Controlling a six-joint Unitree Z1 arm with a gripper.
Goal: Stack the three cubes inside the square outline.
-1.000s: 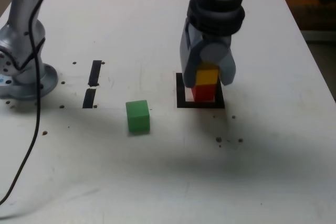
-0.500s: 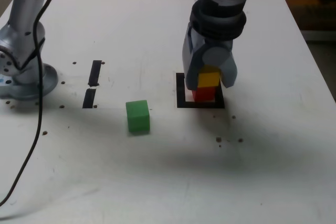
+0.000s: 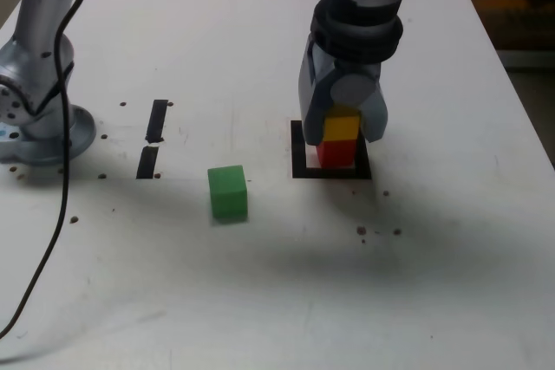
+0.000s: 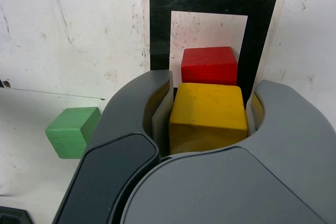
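One red cube sits inside the square outline.

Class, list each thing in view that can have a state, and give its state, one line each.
Claw: closed on the yellow cube
Yellow cube: gripped, above the table
Red cube: inside the square outline, not gripped
Green cube: standing on the table, outside the outline
Square outline: flat on the table, red cube within it, stack unfinished
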